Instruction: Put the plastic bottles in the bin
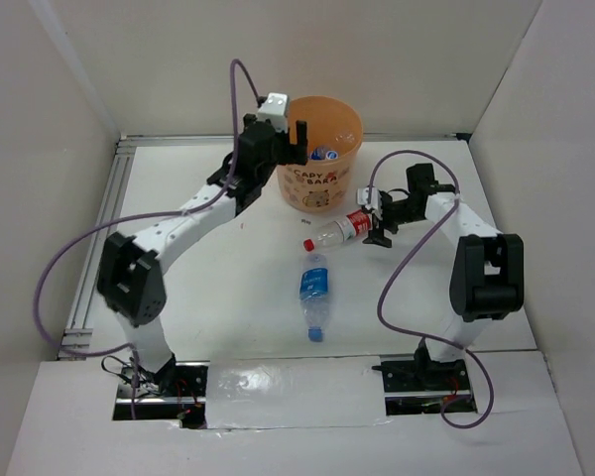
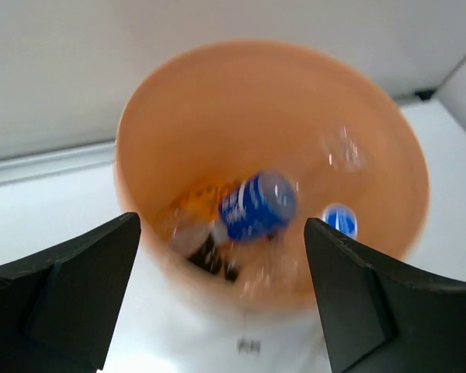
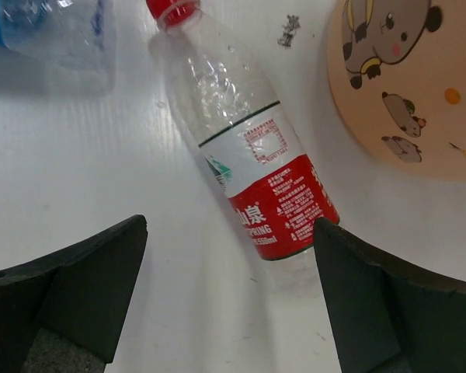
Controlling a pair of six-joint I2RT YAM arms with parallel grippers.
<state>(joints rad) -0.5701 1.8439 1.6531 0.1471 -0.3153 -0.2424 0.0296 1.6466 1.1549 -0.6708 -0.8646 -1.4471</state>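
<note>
Orange plastic bin: one, at the far side of the white table. Holds some bottles, blurry, too hard to count. Two more flat on the table: red-label bottle near the bin, blue-label bottle nearer, cut off in the right wrist view. Left pincer spread wide above the bin, empty. Right pincer spread wide above the red-label bottle, not touching.

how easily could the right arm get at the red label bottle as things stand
Probably yes: the right gripper is open over the red label bottle, which lies flat on the table with nothing on it. The bin stands close beside its base and may crowd one finger.
</note>
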